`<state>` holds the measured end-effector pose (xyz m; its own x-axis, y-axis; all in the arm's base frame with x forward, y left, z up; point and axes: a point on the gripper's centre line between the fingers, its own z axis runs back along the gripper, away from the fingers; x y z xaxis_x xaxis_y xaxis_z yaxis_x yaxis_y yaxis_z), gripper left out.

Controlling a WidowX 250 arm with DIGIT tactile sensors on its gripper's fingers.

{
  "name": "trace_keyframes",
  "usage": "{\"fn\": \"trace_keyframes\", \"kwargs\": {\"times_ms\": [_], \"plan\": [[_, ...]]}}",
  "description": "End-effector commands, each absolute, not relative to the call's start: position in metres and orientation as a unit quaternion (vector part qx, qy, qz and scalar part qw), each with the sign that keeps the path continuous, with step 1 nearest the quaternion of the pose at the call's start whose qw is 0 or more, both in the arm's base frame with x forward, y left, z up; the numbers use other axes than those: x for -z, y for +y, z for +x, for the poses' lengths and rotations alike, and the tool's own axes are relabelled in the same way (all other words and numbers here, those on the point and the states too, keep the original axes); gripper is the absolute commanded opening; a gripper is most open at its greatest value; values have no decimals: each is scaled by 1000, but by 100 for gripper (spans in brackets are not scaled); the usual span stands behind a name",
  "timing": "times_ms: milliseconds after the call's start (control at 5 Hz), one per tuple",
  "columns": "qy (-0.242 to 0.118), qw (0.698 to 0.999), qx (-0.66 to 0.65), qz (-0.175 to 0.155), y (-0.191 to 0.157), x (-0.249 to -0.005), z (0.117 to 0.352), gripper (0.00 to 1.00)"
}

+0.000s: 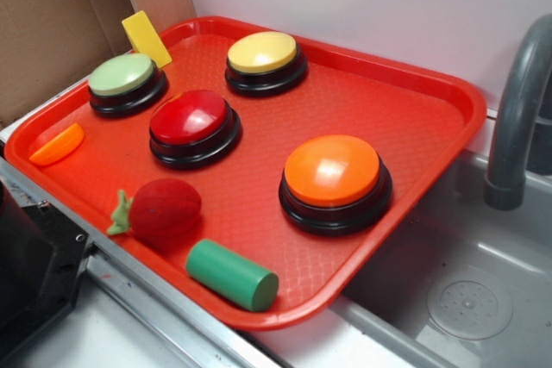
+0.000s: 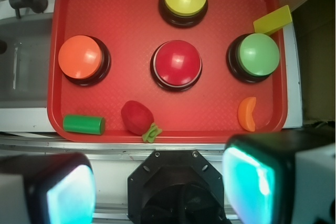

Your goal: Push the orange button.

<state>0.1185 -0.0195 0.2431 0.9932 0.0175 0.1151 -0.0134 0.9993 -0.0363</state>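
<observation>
The orange button point(image 2: 80, 57) sits near the tray's point(image 2: 131, 14) sink-side edge. The gripper point(image 2: 157, 184) hangs off the tray's front edge, well apart, fingers point(image 2: 63, 190) looking spread, though blurry.

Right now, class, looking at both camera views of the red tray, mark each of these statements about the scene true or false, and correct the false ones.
1. The orange button sits on the red tray. True.
2. The end effector is pressing the orange button. False: it hangs off the tray, touching nothing.
3. The green cylinder stands upright. False: it lies on its side.
4. The red button lies between the orange button and the green button. True.
5. The yellow button is the nearest to the strawberry. False: the red one is.
</observation>
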Motion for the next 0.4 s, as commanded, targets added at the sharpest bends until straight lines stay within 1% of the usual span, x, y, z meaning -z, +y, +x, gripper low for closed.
{"fn": "trace_keyframes", "kwargs": {"times_ms": [0,200], "plan": [[-58,998,-8,-18,-20,-243,118,100],[-48,991,121,41,-51,-217,168,100]]}}
